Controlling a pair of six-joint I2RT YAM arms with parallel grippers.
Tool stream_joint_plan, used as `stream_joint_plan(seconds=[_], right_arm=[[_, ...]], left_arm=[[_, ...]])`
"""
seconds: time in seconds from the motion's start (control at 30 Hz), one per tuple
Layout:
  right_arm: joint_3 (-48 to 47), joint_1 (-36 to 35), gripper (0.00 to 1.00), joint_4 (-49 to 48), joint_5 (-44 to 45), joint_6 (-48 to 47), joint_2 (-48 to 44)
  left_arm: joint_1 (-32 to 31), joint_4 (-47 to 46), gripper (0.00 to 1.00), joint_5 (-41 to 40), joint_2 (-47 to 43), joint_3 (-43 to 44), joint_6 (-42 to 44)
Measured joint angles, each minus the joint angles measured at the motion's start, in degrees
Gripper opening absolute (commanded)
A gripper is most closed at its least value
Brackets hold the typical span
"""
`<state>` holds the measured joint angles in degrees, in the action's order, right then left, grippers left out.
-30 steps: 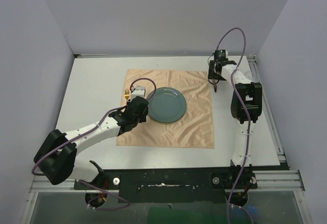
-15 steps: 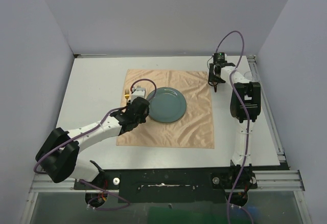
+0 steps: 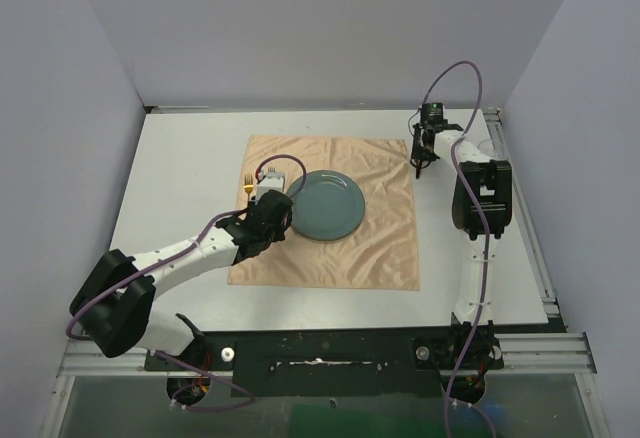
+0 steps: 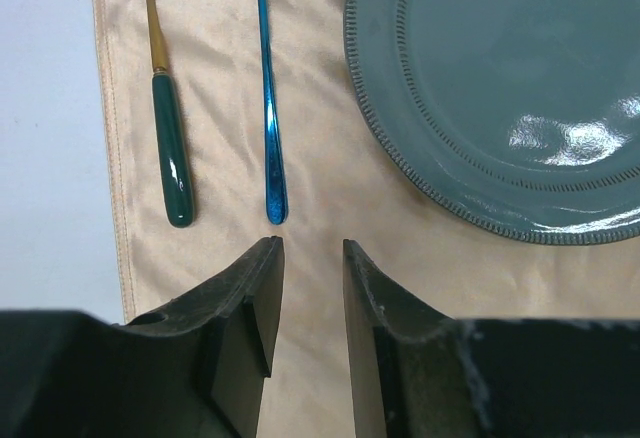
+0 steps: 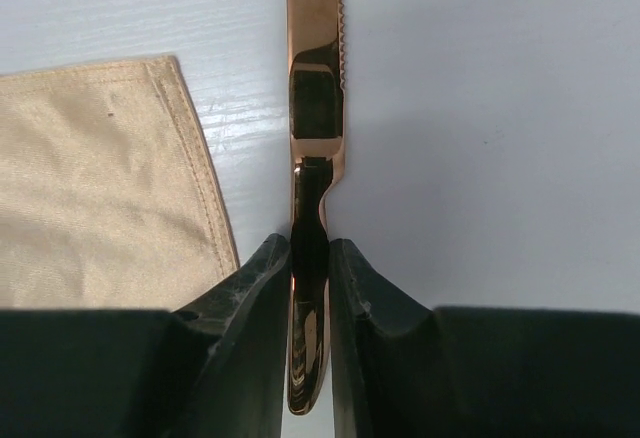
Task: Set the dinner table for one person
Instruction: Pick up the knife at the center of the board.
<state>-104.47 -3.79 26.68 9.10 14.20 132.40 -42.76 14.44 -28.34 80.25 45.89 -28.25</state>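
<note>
dinner table [image 3: 190, 158]: large flat white rectangular top with aluminium rails along its near and right edges; it fills the floor of the grey-walled cell, with both arm bases at its near edge.
table's axis: in the top view it looks wider from left to right than from near to far, so the long side runs across the arms' front.
cloth [image 3: 380, 248]: peach-orange square lying flat at the table's middle, slightly creased.
plate [image 3: 325, 205]: round, teal, with a beaded rim, at the cloth's middle.
fork [image 4: 170, 148]: gold tines, dark green handle, on the cloth's left edge, lengthwise near to far.
blue utensil [image 4: 270, 108]: slim and glossy, parallel to the fork, between it and the plate.
left gripper [image 4: 307, 248]: released, jaws apart with only cloth between them, just near of the blue utensil's end.
right gripper [image 5: 308, 246]: clenched on the handle of the knife.
knife [image 5: 315, 78]: copper-coloured with a serrated blade pointing away from the fingers, over bare table just beside the cloth's far right corner.
</note>
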Motion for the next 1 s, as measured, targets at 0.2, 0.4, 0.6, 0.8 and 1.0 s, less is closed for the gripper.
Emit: stream_joint_plan(seconds=[0.2, 0.4, 0.6, 0.8, 1.0], right_arm=[[3.0, 1.5, 0.00, -5.6, -5.0, 1.4, -0.6], [7.4, 2.4, 0.00, -10.4, -8.3, 2.7, -2.6], [11.9, 2.6, 0.00, -13.9, -9.4, 3.5, -5.0], [16.1, 2.6, 0.00, -10.7, -10.4, 4.2, -8.8], [14.9, 2.4, 0.00, -5.7, -10.2, 3.7, -9.1]], left_arm=[[-0.1, 0.6, 0.28, -0.2, 0.0, 0.0, 0.0], [-0.1, 0.8, 0.27, -0.4, 0.0, 0.0, 0.0], [-0.1, 0.8, 0.27, -0.4, 0.0, 0.0, 0.0], [-0.5, 0.8, 0.27, -0.4, 0.0, 0.0, 0.0], [-0.8, 0.8, 0.27, -0.3, 0.1, 0.0, 0.0]])
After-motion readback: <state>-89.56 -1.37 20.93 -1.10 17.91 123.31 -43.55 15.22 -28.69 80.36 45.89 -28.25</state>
